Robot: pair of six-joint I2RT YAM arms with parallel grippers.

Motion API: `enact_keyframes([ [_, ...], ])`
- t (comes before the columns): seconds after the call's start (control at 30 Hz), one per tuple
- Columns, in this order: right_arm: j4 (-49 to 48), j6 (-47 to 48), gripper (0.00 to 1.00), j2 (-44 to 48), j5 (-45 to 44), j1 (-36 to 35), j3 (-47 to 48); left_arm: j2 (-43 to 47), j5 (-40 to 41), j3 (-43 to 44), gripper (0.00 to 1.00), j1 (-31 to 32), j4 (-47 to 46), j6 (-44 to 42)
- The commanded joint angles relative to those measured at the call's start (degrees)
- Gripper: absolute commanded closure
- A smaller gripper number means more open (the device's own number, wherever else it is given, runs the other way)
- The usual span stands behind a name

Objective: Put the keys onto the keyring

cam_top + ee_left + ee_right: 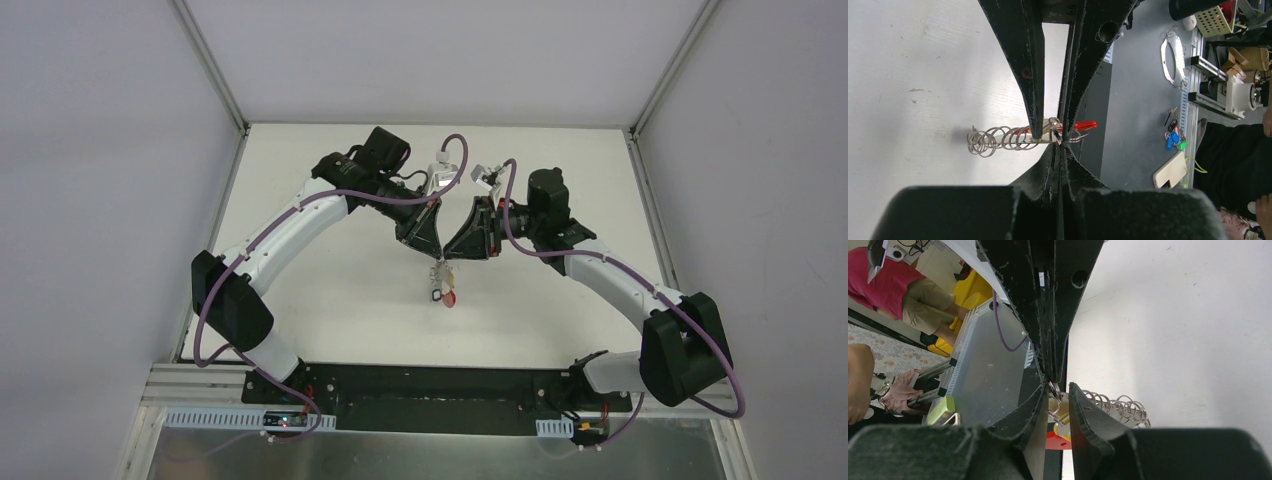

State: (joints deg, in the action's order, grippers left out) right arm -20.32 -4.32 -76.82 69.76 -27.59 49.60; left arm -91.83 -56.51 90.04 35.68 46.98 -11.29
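Note:
My left gripper (436, 256) (1060, 145) is shut and pinches the thin grey wire of the keyring (1071, 138) at its tips, above the table centre. A chain of several silver rings (998, 140) (1118, 407) hangs from it, along with a yellow-headed key (1062, 416) and a red piece (1083, 125) (1058, 441) (450, 298). My right gripper (448, 256) (1059, 391) faces the left one tip to tip. Its fingers (1088, 415) stand a little apart, straddling the ring wire and the yellow key. I cannot tell whether they touch either.
The white table (330, 290) has side walls and a black base rail (430, 385) at its near edge. Beyond the edge, a bunch of blue and green keys (1174, 140) and a cream flat object (1170, 170) lie on a grey surface. A person (888, 285) stands nearby.

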Motion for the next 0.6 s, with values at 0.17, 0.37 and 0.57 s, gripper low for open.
enact_keyframes([
  [0.17,-2.14,0.44,0.84,0.61,2.84,-0.97,1.90,0.34,-2.54,0.30,1.00,0.18,-1.10,0.30],
  [0.37,-2.21,0.13,1.00,0.73,2.80,-1.14,2.08,-0.01,-2.43,0.57,1.00,0.09,-1.38,0.57],
  [0.57,-2.60,-0.96,1.00,1.53,1.36,-0.58,2.44,0.18,-2.26,0.47,1.00,-0.86,-2.52,1.41],
])
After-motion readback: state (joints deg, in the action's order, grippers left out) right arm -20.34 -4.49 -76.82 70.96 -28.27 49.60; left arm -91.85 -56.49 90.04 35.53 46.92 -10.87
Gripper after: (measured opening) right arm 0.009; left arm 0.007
